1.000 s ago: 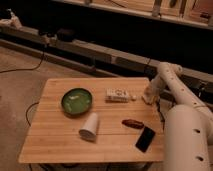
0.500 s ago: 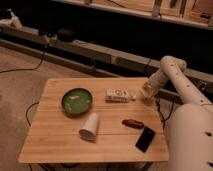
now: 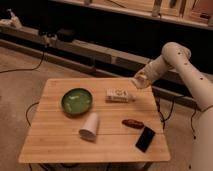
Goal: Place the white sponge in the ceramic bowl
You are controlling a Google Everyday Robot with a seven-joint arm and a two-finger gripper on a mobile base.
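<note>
Presently the white sponge point(image 3: 139, 80) is on the table, a small pale block at the right end of the white box, and my gripper point(image 3: 141, 79) is empty, its 2 fingers shut. The gripper hangs in the air over the far right part of the wooden table point(image 3: 55, 145), just beyond the right end of the white box and above it. My arm point(image 3: 172, 57) comes in from the right, bends at a rounded elbow and slopes down and to the left toward the wrist.

The ceramic bowl point(image 3: 76, 101), dark green with a paler green inside, stands on the left half of the table, well apart from the sponge, lower and to the left of it. Between bowl and gripper lies the white box point(image 3: 119, 95), long and flat with printed marks on its top, near the bowl's right rim but not touching it.

1 white paper cup point(image 3: 90, 126) appears to lie on its side just in front of the bowl. To the cup's right rests a small reddish-brown oblong thing point(image 3: 132, 122); I cannot tell what it is. Nearer the front right corner lies a black phone point(image 3: 145, 138), flat and turned at a slant to the table edge. Behind the table a low ledge point(image 3: 75, 47) runs along the dark wall, with cables point(image 3: 30, 67) trailing from it onto the floor at the left.
</note>
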